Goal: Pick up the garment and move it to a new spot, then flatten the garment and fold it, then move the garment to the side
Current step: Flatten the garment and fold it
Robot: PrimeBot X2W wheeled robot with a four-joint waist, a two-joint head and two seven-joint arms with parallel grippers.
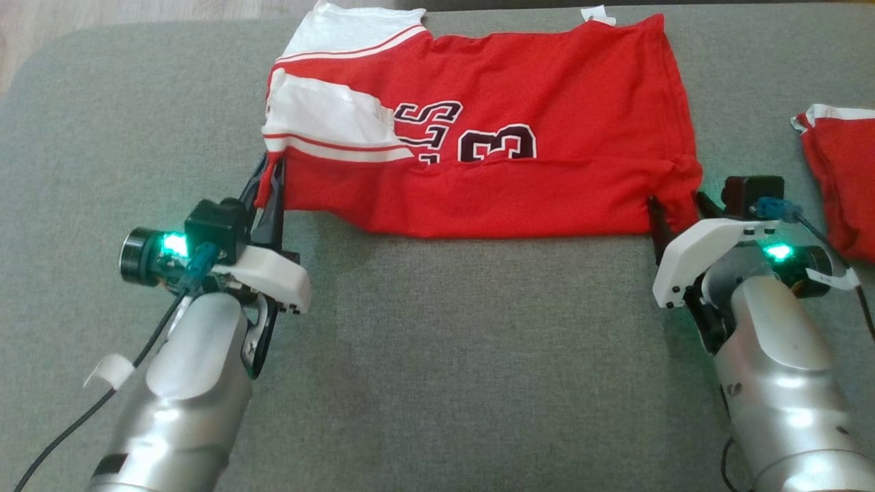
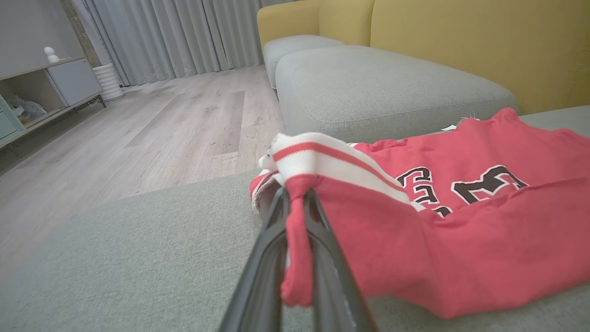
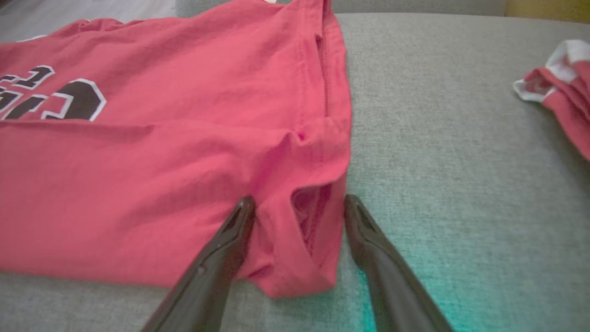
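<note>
The garment (image 1: 519, 130) is a red jersey with white striped sleeves and dark numerals, lying partly folded on the grey cushion (image 1: 437, 342). My left gripper (image 1: 268, 179) is shut on the jersey's near left corner, just under the white sleeve; in the left wrist view that red fabric (image 2: 298, 240) is pinched between the two dark fingers of this gripper (image 2: 297, 203). My right gripper (image 1: 675, 208) stands open around the near right corner. In the right wrist view the bunched red corner (image 3: 304, 216) sits between the spread fingers of the right gripper (image 3: 298, 207).
A second red and white cloth (image 1: 844, 178) lies at the cushion's right edge, also seen as cloth (image 3: 560, 92) in the right wrist view. Beyond the cushion are another grey seat (image 2: 382, 87), a yellow sofa back (image 2: 461, 41), wooden floor (image 2: 152, 133) and a low cabinet (image 2: 46, 87).
</note>
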